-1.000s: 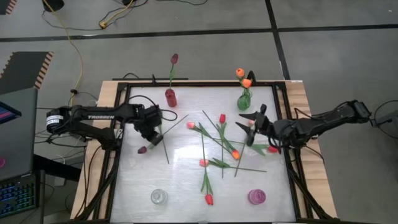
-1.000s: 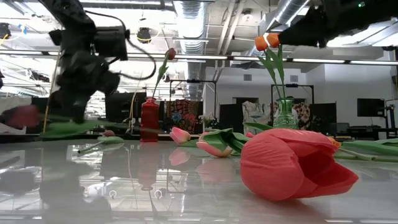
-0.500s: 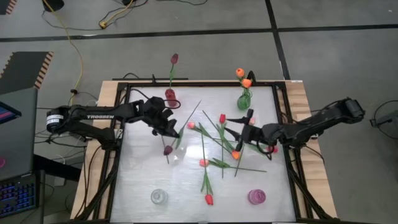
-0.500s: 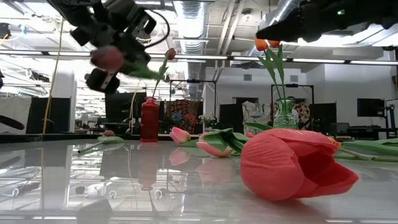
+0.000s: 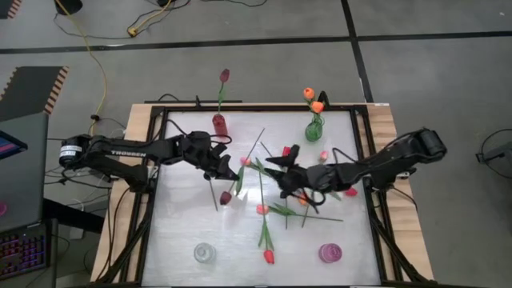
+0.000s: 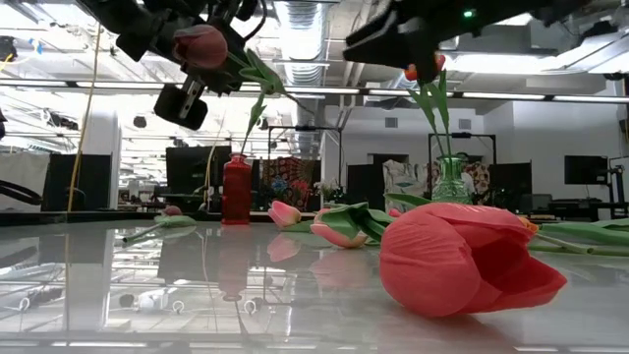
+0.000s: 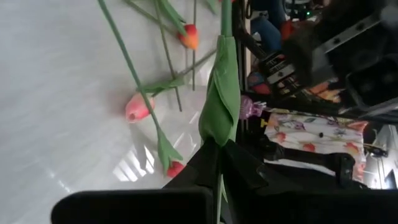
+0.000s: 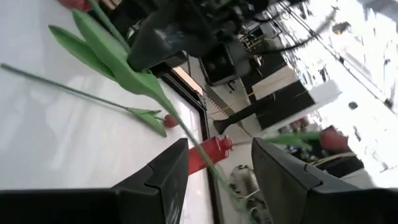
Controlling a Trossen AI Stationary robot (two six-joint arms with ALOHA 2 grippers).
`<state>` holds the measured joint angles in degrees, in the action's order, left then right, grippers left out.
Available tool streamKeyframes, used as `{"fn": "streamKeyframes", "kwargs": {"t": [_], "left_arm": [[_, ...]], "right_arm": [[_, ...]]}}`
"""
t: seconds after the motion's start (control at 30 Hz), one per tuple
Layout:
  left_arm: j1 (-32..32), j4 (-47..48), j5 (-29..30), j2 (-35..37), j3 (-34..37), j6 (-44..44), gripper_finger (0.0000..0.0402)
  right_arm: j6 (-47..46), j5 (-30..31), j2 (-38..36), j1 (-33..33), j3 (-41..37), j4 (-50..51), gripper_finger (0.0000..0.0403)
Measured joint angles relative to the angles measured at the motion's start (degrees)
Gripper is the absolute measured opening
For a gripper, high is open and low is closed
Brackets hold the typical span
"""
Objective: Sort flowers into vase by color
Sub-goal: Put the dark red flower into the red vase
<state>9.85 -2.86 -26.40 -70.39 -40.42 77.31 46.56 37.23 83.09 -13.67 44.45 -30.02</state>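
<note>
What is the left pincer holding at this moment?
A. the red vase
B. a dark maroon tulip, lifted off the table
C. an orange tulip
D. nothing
B: the left pincer is shut on the stem of the dark maroon tulip, which hangs above the table.

My left gripper (image 5: 226, 170) is raised mid-worktop, fingers clamped tight. My right arm stretches toward it, right gripper (image 5: 276, 170) close by with fingers spread apart.
</note>
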Motion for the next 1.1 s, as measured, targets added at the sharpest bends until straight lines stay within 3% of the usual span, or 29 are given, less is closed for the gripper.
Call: {"fn": "streamKeyframes", "kwargs": {"t": [0.5, 1.1], "left_arm": [[-3.10, -4.56, 0.76, 0.02, 0.00, 0.36, 0.0000], [-3.98, -4.81, 2.20, 0.02, 0.00, -3.33, 0.0000]], "right_arm": [[13.56, 0.46, 16.53, 1.16, 13.92, 0.26, 0.0186], [14.13, 0.42, 17.40, 1.99, 14.94, 3.22, 0.0040]]}}
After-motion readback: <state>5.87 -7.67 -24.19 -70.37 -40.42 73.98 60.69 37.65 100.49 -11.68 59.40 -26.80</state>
